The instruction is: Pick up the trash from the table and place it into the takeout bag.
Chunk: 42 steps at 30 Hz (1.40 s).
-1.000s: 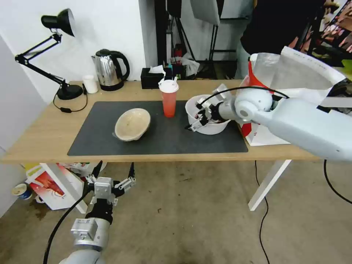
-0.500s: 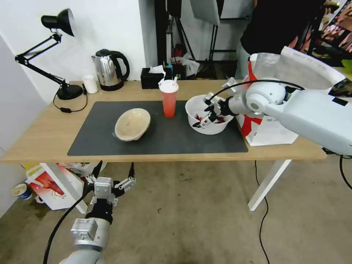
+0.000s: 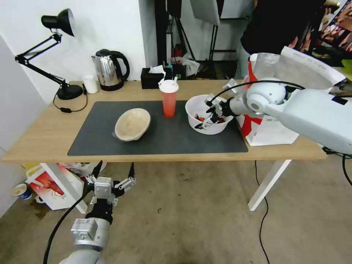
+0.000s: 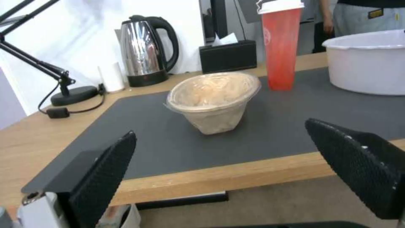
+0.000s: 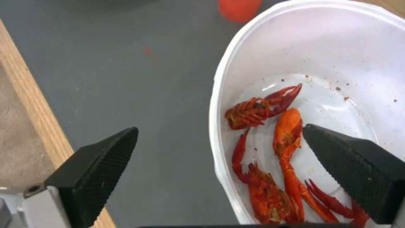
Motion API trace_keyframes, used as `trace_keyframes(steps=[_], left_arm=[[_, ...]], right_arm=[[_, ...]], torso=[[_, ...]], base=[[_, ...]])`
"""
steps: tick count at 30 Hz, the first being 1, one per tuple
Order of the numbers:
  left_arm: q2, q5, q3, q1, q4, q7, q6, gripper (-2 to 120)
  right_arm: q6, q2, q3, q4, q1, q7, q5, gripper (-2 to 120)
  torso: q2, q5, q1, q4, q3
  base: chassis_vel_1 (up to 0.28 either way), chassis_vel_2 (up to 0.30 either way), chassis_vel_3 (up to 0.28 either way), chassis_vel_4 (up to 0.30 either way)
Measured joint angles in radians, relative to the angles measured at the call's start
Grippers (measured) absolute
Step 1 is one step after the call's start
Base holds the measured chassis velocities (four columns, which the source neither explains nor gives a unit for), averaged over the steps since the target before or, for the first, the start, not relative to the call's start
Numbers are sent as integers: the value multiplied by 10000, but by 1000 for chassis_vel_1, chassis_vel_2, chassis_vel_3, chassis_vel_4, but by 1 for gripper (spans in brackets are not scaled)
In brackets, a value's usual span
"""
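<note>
Right wrist view: spread right end effector (image 5: 219, 172) straddles the white bowl's (image 5: 337, 47) near rim above crayfish scraps (image 5: 270, 152).

The left gripper (image 4: 227, 171) is held level in front of the table (image 4: 202, 180), a little above the height of its top, just off its front edge, its two black ribbed fingers (image 4: 105, 171) spread wide apart with nothing between them. Beyond them, on the dark grey mat (image 4: 274, 123), the shallow beige bowl (image 4: 213, 99) sits upright. Behind it stands the red cup (image 4: 280, 47) with its white lid, and beside that the white bowl (image 4: 369, 61). Along the table's back edge stand a black tissue box (image 4: 227, 56), a steel kettle (image 4: 145, 49), a small white cup (image 4: 112, 76) and a lamp base (image 4: 74, 95).
</note>
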Motion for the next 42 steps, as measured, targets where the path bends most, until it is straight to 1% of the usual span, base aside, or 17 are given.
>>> trace_keyframes(steps=[30,31,33,34,38,40,41,42], left_arm=[[0,0,0,-1,0,0,0,100],[0,0,0,0,0,0,0,100],[0,0,0,-1,0,0,0,100],[0,0,0,-1,0,0,0,100],[0,0,0,0,0,0,0,100],[0,0,0,-1,0,0,0,100],[0,0,0,-1,0,0,0,100],[0,0,0,-1,0,0,0,100]], right_arm=[[3,165,-38,-435,-327,-59,-212,100],[2,185,-37,-466,-343,-56,-219,99],[2,248,-51,-538,-375,-52,-241,92],[2,248,-51,-538,-375,-52,-241,92],[0,302,-103,-599,-382,9,-244,78],[0,303,-106,-606,-382,14,-244,78],[0,306,-141,-634,-379,43,-227,65],[0,307,-156,-639,-373,48,-219,63]], torso=[[0,0,0,0,0],[0,0,0,0,0],[0,0,0,0,0],[0,0,0,0,0],[0,0,0,1,-1],[0,-1,0,0,0],[0,0,0,0,0],[0,0,0,0,0]], base=[[0,0,0,0],[0,0,0,0],[0,0,0,0],[0,0,0,0],[0,0,0,0],[0,0,0,0],[0,0,0,0],[0,0,0,0]])
